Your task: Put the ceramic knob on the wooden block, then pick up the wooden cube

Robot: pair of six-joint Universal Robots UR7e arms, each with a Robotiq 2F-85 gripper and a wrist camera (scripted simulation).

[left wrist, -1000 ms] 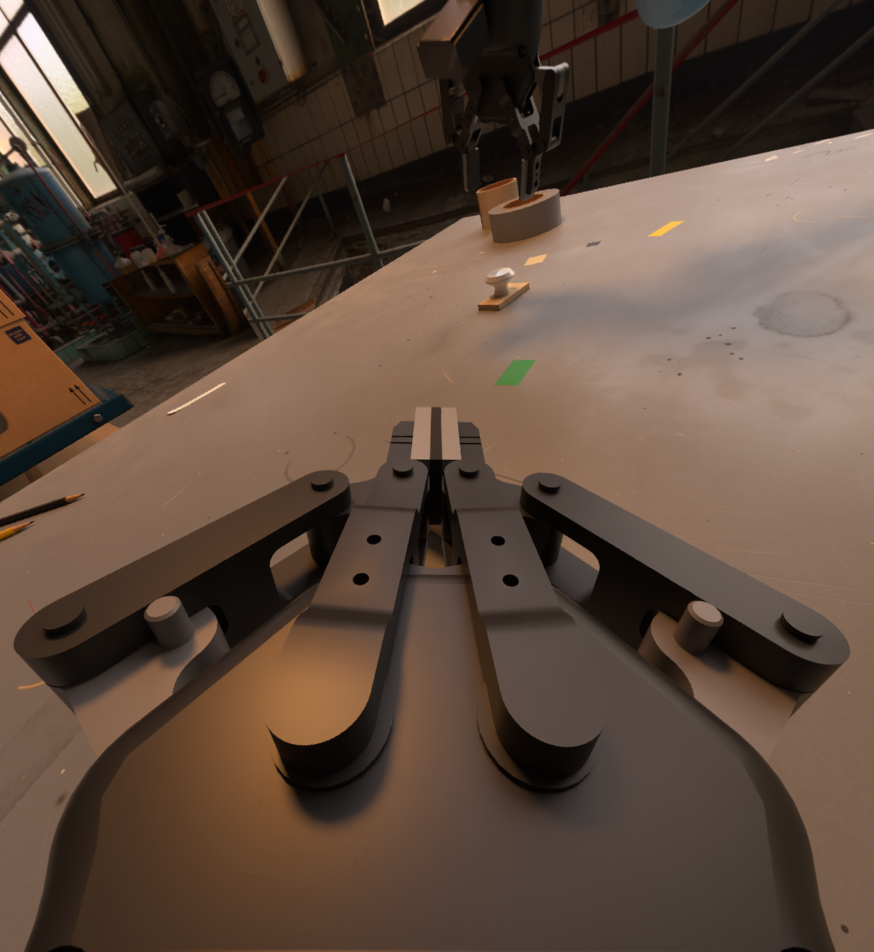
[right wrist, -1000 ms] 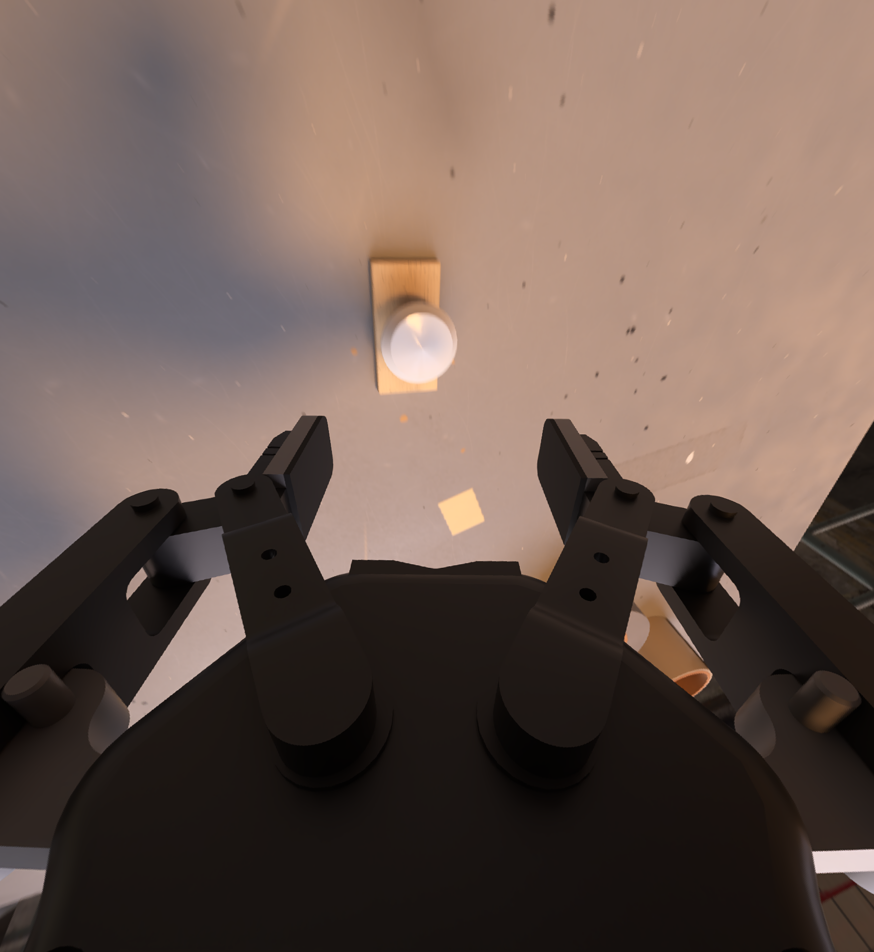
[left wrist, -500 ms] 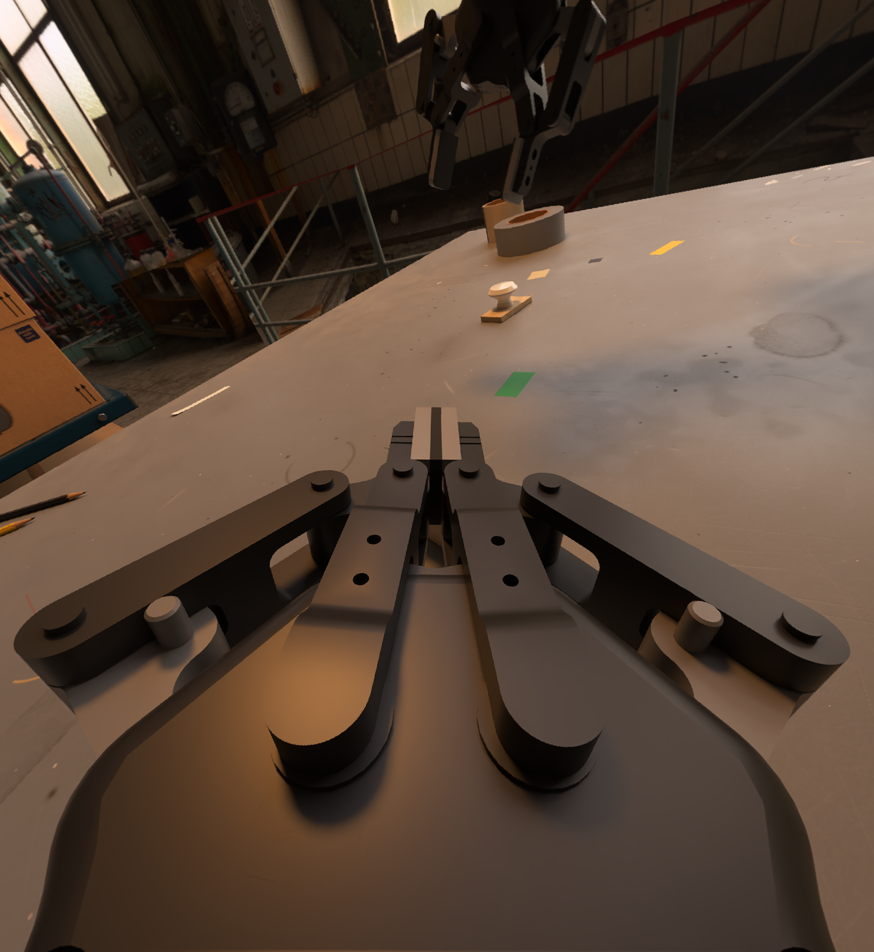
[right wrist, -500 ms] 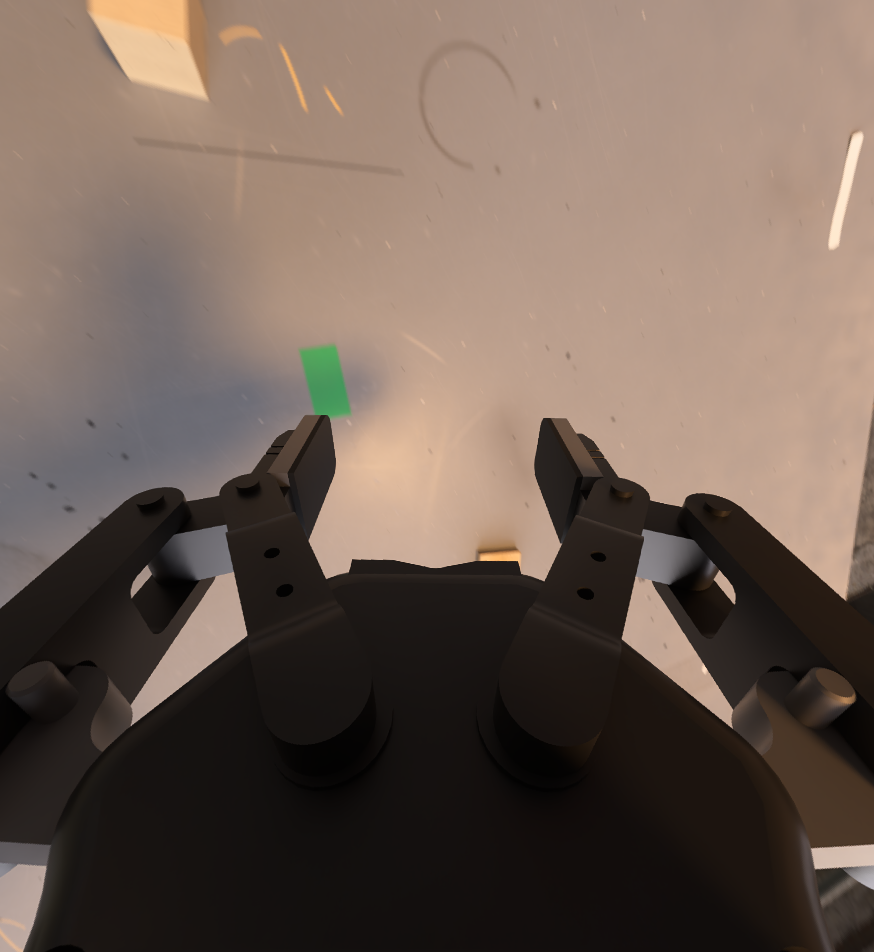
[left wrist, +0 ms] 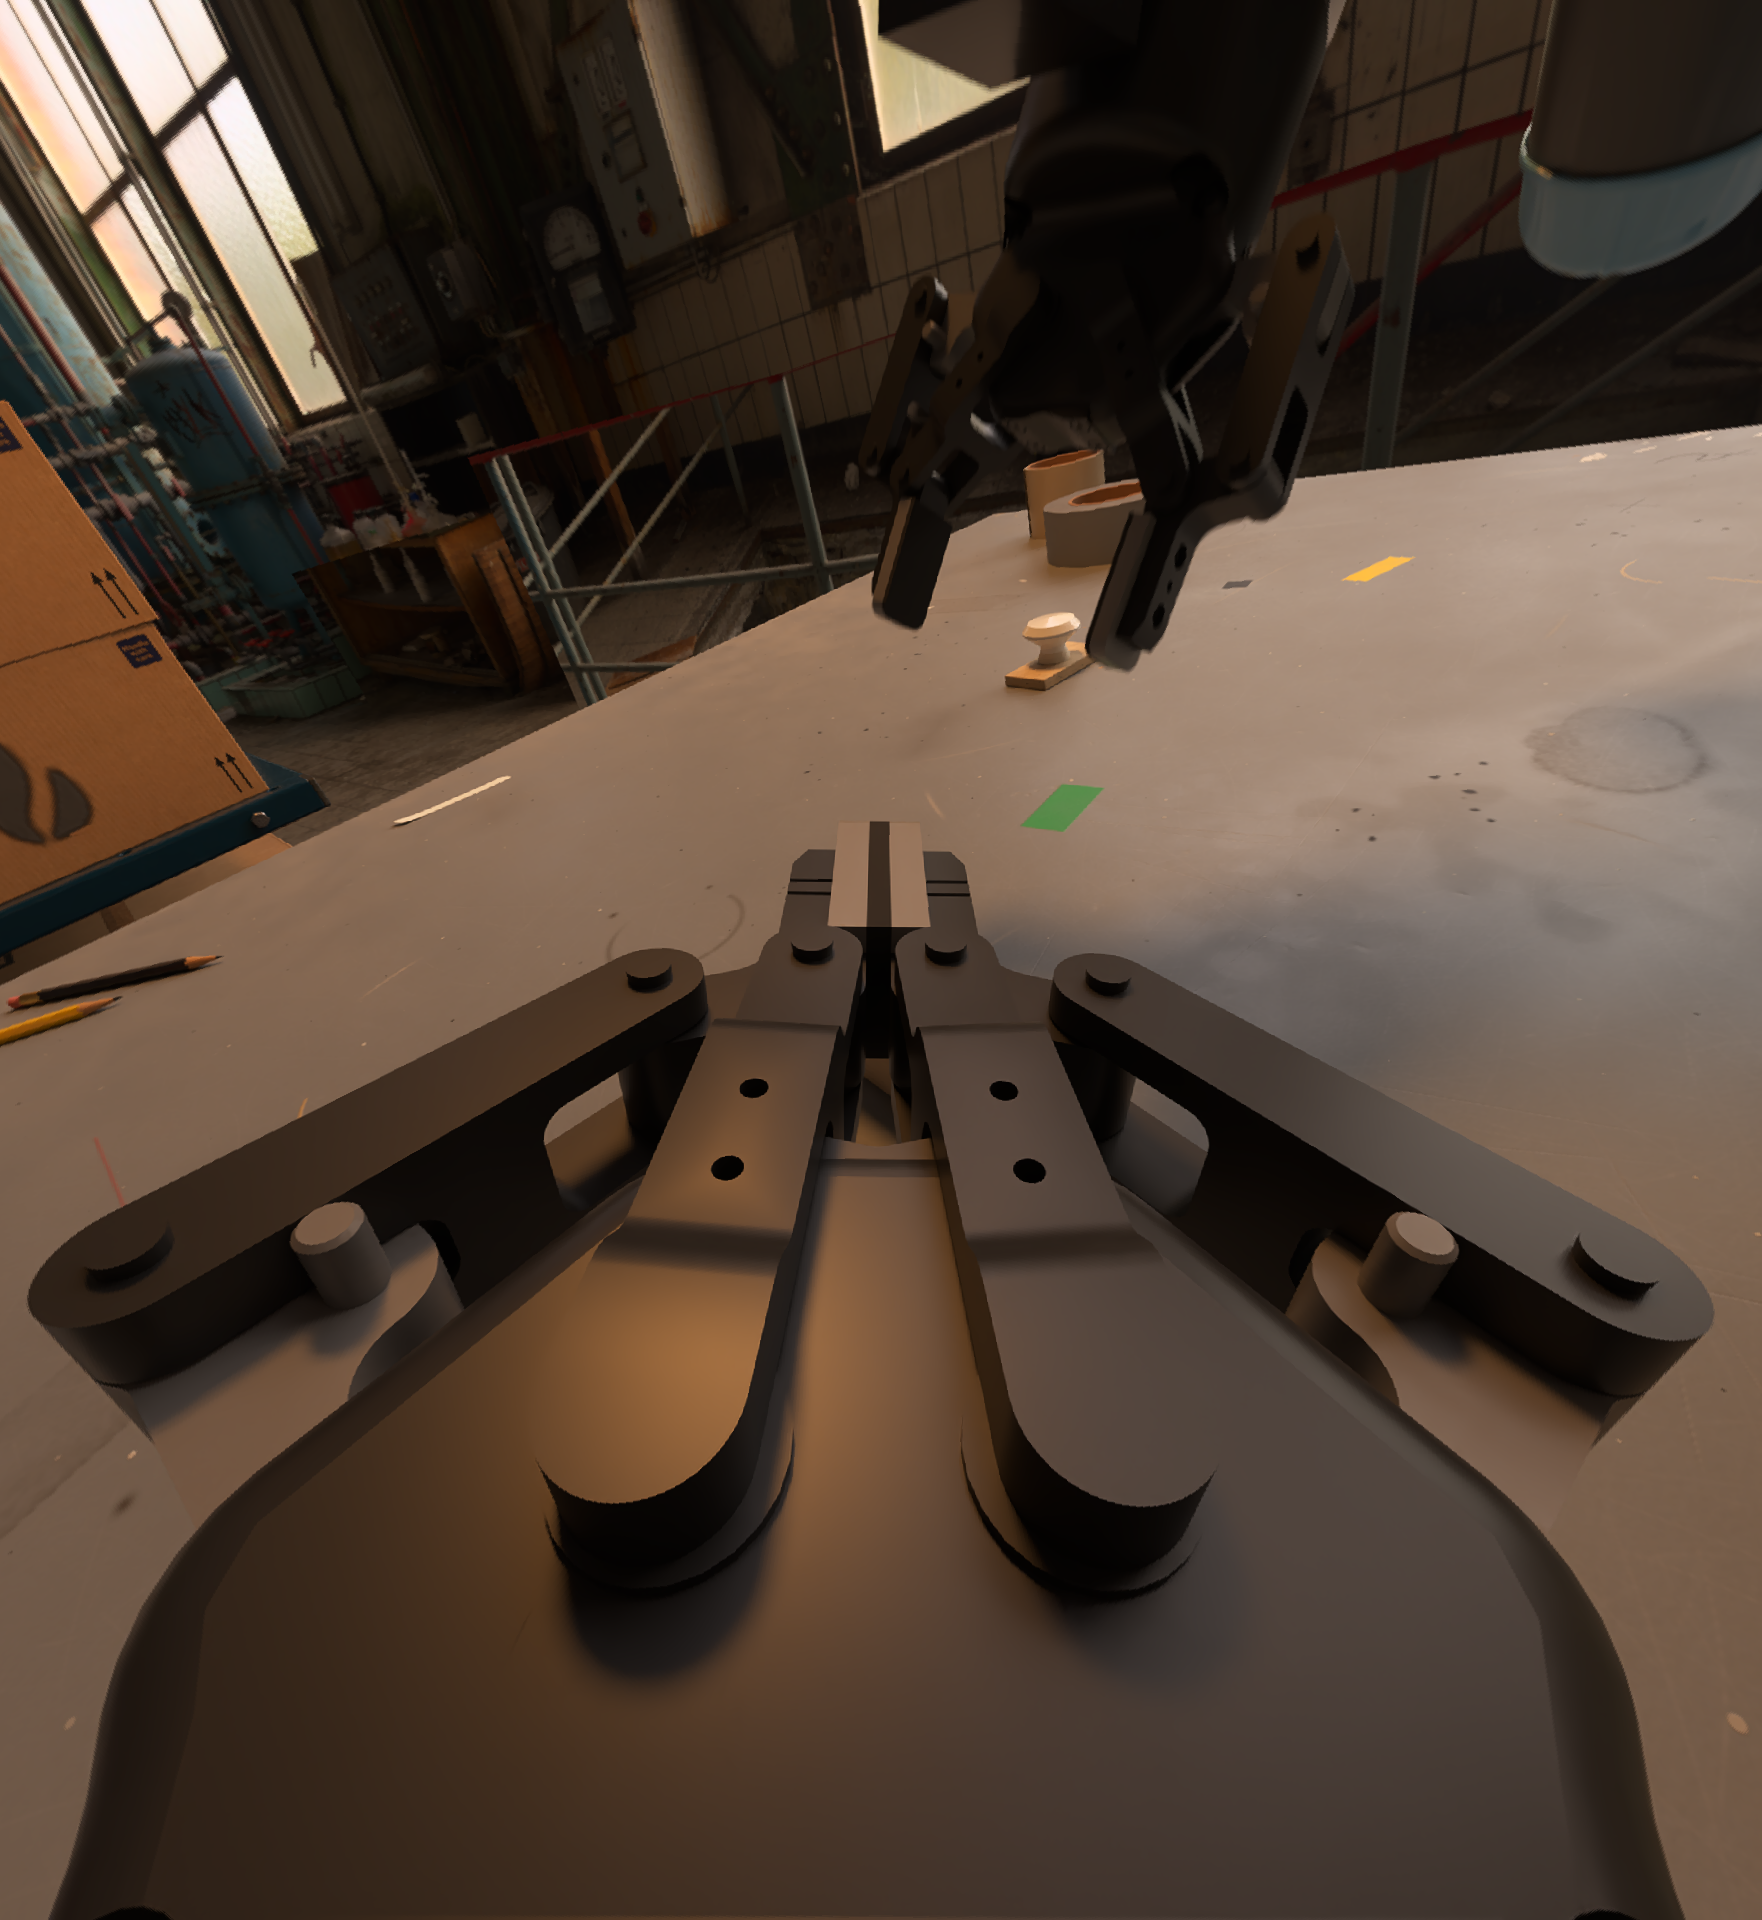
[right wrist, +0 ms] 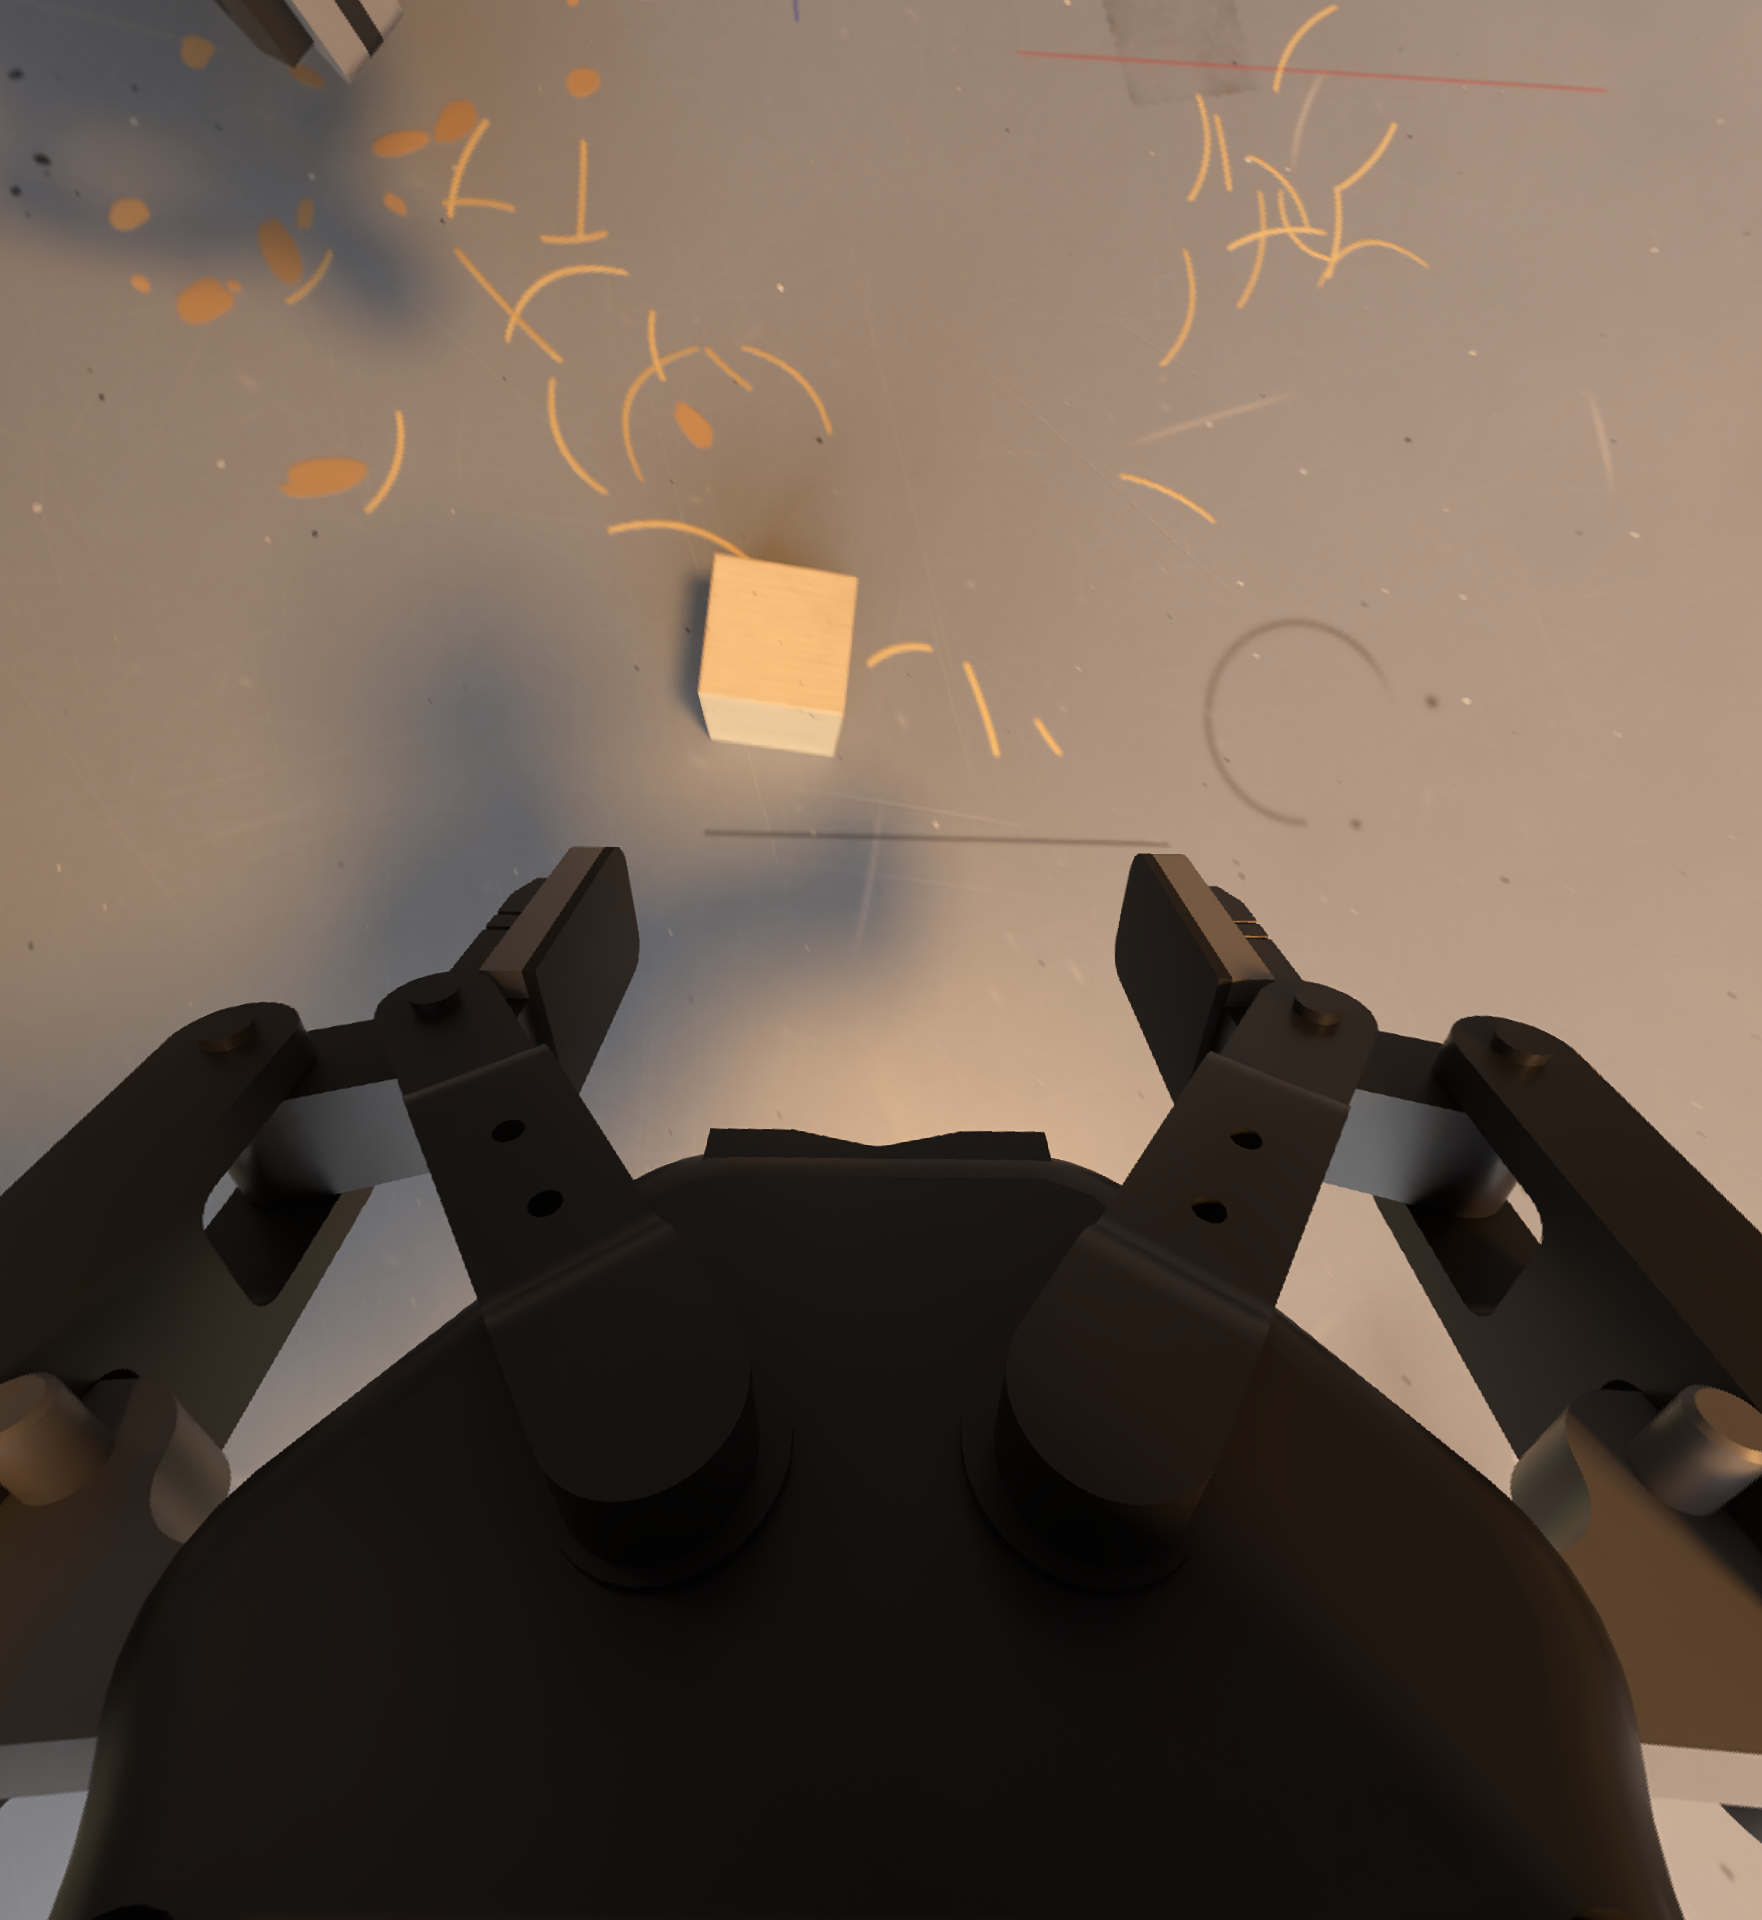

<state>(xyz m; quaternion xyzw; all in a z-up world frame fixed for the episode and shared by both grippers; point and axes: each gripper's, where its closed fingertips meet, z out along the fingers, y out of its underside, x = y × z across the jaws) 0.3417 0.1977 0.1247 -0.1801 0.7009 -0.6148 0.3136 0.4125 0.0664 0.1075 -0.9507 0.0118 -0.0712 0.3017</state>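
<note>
The white ceramic knob (left wrist: 1050, 634) stands upright on the flat wooden block (left wrist: 1043, 670), far off on the grey table (left wrist: 1479, 987) in the left wrist view. The light wooden cube (right wrist: 776, 651) lies on the table in the right wrist view, ahead of my right gripper (right wrist: 877, 925) and a little left of its centre line. My right gripper is open and empty, above the table; in the left wrist view it (left wrist: 1012, 613) hangs in the air in front of the knob. My left gripper (left wrist: 878, 873) is shut and empty, low over the table.
A grey ring (left wrist: 1090, 525) and a tan cylinder (left wrist: 1062, 478) stand at the table's far edge. A green patch (left wrist: 1062, 806) and a yellow patch (left wrist: 1376, 568) mark the table. Two pencils (left wrist: 77, 997) lie at the left. Cardboard boxes (left wrist: 46, 665) stand beyond the left edge.
My right gripper, still open, has left the knob on the block and travelled across the table toward my left gripper; the cube now lies just ahead of it. My left gripper stays shut.
</note>
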